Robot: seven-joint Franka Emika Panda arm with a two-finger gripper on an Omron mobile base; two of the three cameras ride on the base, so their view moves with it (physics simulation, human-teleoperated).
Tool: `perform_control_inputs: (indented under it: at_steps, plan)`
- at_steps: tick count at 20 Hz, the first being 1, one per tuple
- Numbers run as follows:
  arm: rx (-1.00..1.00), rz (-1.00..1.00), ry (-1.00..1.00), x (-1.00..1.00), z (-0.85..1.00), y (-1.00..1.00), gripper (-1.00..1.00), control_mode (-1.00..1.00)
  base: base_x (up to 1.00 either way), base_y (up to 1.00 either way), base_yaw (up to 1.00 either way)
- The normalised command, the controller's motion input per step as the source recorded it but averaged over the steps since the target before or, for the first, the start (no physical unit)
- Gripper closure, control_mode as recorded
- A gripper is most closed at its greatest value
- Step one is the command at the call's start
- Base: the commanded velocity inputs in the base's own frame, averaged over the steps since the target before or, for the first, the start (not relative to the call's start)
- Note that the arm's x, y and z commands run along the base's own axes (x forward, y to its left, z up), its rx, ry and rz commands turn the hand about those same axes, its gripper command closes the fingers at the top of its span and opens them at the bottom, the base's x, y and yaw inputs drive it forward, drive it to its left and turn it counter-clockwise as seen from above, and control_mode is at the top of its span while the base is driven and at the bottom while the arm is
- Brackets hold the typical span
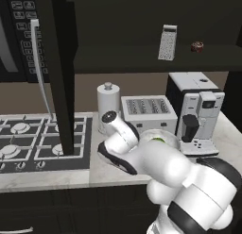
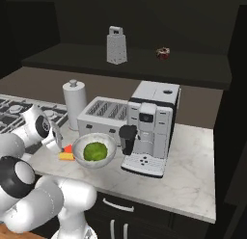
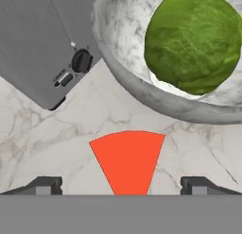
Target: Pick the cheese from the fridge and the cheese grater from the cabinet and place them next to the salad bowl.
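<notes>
- Cheese [image 3: 127, 160]: red face up in the hand view, flat on the marble desk [image 3: 56, 138], just short of the salad bowl [image 3: 142, 94]. In the right base view the wedge [image 2: 66, 153] lies at the bowl's [image 2: 108, 139] left rim, very close; touching or not, cannot tell.
- Gripper [image 3: 121, 187]: fingertips spread wide, one on either side of the wedge, nothing between them pressing on it. Reads as released, placement of the cheese looks done.
- Step in hand, by my reading: clear the wedge and go for the cheese grater [image 1: 167, 42], which stands upright on the open cabinet shelf [image 1: 142, 63], a small dark-red round object [image 1: 197, 46] to its right.
- To do it well: lift straight up before swinging, so a fingertip does not drag the cheese or knock the bowl's rim.
- Route: toaster [image 1: 149, 112], paper-towel holder [image 1: 108, 105] and coffee machine [image 1: 196, 110] stand under the shelf; rise above them first.
- Open cabinet door [image 1: 59, 72] hangs at the left over the stove [image 1: 28, 138]; keep the elbow off it.
- Grater tapers upward; grasp low across its narrow sides, level, not by the handle.
</notes>
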Motion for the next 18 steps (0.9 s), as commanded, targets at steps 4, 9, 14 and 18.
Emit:
perform_control_inputs:
  at_steps: [4, 9, 14, 18]
  plan:
    - [0.17, 0.00, 0.06, -0.40, 0.66, -0.02, -1.00, -1.00, 0.00, 0.00, 0.00]
    - [0.11, 0.07, 0.04, -0.36, 0.83, -0.28, -1.00, -1.00, 0.00, 0.00, 0.00]
    - [0.09, 0.12, 0.00, -0.66, 0.90, -0.24, -1.00, -1.00, 0.00, 0.00, 0.00]
    - [0.05, 0.17, 0.00, -0.78, 0.87, -0.18, -1.00, -1.00, 0.00, 0.00, 0.00]
